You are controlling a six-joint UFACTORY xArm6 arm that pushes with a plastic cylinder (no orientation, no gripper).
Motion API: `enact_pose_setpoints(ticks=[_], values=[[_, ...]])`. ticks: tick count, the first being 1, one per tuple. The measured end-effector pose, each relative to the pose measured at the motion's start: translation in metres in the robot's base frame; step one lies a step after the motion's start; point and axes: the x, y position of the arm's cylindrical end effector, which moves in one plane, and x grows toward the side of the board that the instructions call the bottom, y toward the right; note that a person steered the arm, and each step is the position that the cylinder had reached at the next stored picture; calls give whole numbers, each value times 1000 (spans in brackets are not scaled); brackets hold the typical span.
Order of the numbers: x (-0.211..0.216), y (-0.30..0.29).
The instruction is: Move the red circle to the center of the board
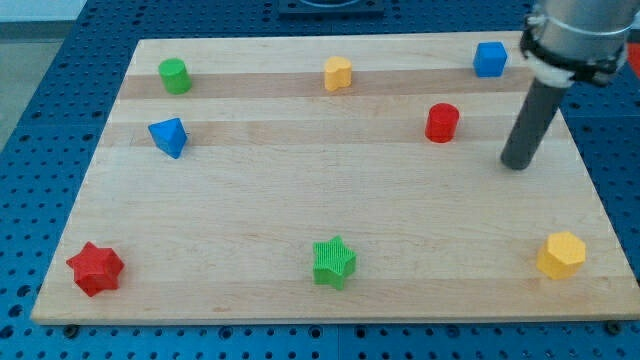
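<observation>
Left to right, we saw a red star (95, 268), green cylinder (175, 76), blue triangle (169, 136), green star (334, 262) and yellow hexagon (338, 73). The red circle (442, 122) stood upper right. Our tip (516, 164), a bare rod with nothing to open, lay just right of it, touching no block.

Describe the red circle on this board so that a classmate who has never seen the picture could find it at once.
Start at the wooden board and look toward the corner at the view's top right. Just below and left of the blue cube stands the red circle, a short upright cylinder, with my tip to its right, not touching. The only other red block is a star at the bottom left.
</observation>
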Motion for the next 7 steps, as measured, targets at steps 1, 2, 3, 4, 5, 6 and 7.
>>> enact_pose_setpoints(ticks=[1,2,3,4,5,6,7], values=[[-19,-20],[-17,-48],[-15,-69],[-25,-70],[-25,-67],[-25,-54],[-54,-55]])
